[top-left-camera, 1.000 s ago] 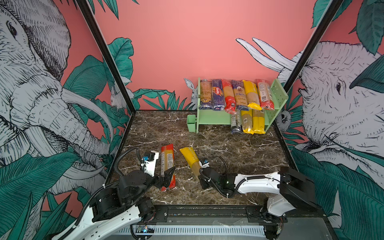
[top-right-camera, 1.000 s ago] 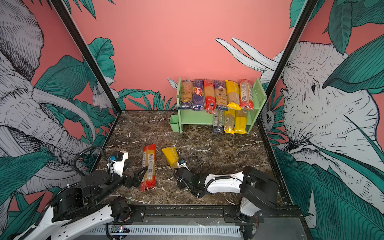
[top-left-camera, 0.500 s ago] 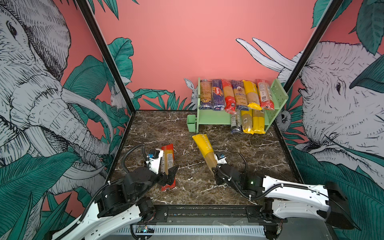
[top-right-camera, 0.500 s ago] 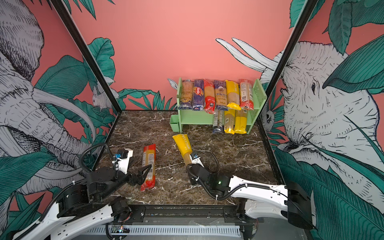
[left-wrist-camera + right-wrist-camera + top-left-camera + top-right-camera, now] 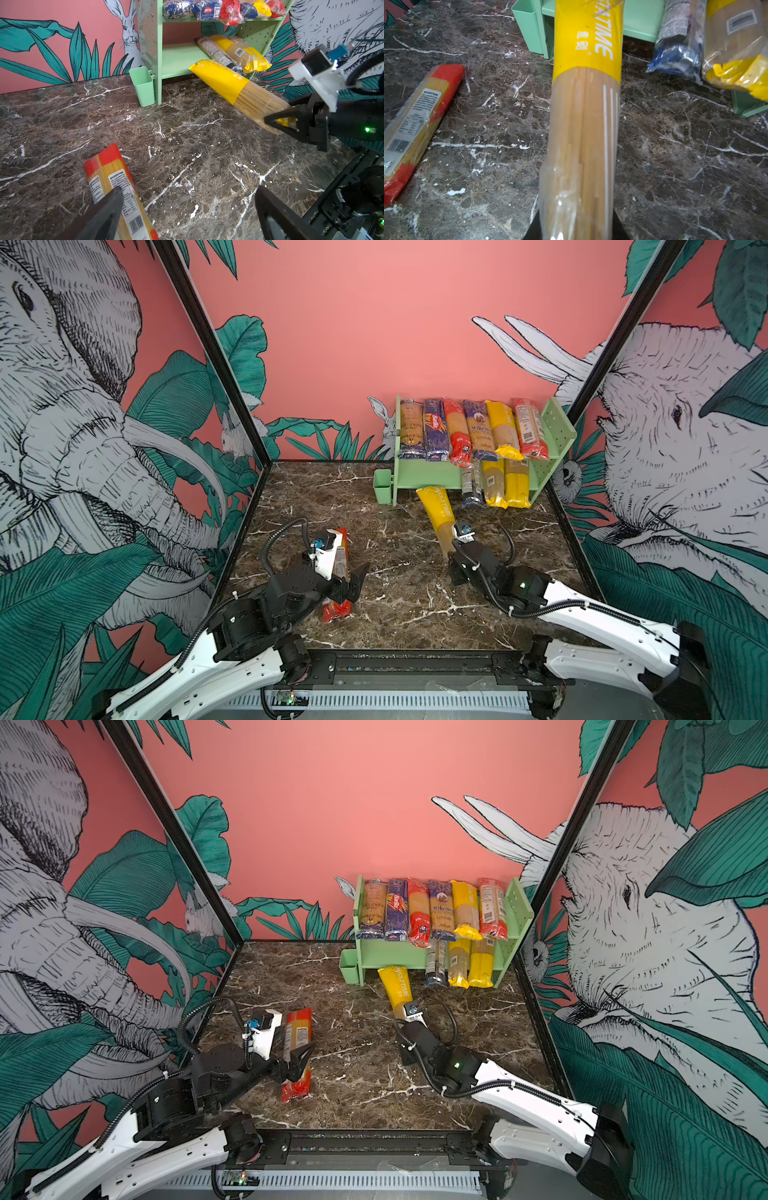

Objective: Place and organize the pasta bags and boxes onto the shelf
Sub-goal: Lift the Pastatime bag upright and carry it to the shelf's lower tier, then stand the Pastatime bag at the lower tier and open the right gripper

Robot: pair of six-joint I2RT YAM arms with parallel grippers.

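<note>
We are at the insertion step for one pack. Our right gripper (image 5: 279, 122) is clamped on the near end of the yellow-ended spaghetti pack (image 5: 436, 510) and holds it clear of the marble tabletop (image 5: 399, 605). The pack's far end is at the front edge of the lower tier of the shelf (image 5: 428, 479). We cannot tell whether it rests on that edge. It points into the bare stretch of that tier, between the green cup (image 5: 382, 487) side and the three packs (image 5: 496, 485) that stick out of the tier on the other side. The top tier carries six packs side by side, among them the dark blue Barilla box (image 5: 434, 429). Our left gripper (image 5: 187, 194) hangs with its jaws wide apart over the red-ended spaghetti pack (image 5: 297, 1036), which lies flat on the marble, gripping nothing. We judge that the held pack sits skewed to its neighbours. The next move calls for squaring it up, sliding it lengthwise onto the tier without nudging the dark-ended pack beside it, then letting go.
</note>
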